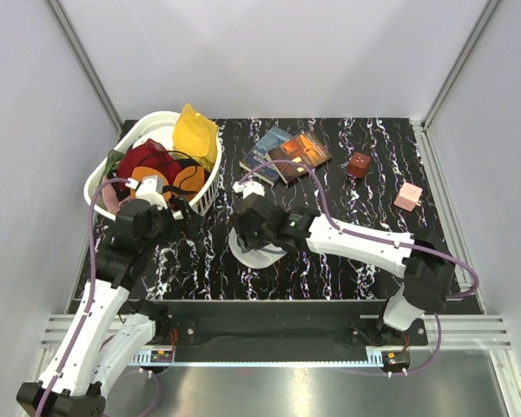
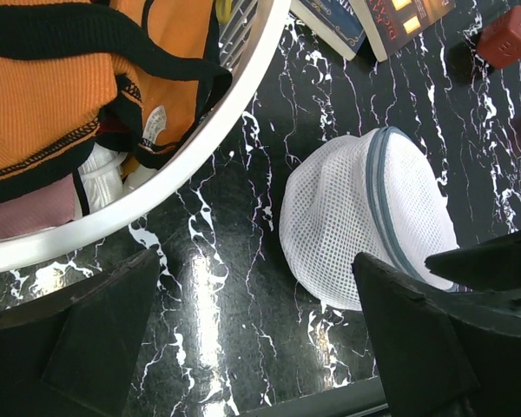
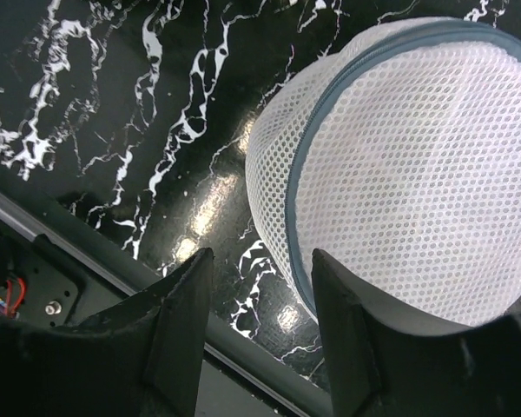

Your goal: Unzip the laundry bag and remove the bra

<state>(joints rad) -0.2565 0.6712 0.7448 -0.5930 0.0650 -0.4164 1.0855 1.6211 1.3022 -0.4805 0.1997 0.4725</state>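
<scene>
The laundry bag point(image 1: 259, 254) is a white mesh dome with a grey-blue zip band, lying on the black marbled table near its front edge. It fills the right of the right wrist view point(image 3: 417, 165) and sits centre-right in the left wrist view point(image 2: 365, 217). My right gripper point(image 1: 243, 229) hovers over the bag's near-left edge, half open point(image 3: 262, 256) and closing, with table and the bag's zip band between its fingers. Left of the bag and beside the basket, my left gripper point(image 1: 181, 210) stands wide open point(image 2: 256, 261) over bare table. The orange-and-black bra shows in the basket.
A white slotted basket point(image 1: 104, 178) at the back left holds red, yellow and orange-and-black clothing; its rim point(image 2: 200, 148) lies just ahead of my left gripper. Books point(image 1: 286, 155), a red cube point(image 1: 359, 164) and a pink block point(image 1: 408, 196) lie farther back right.
</scene>
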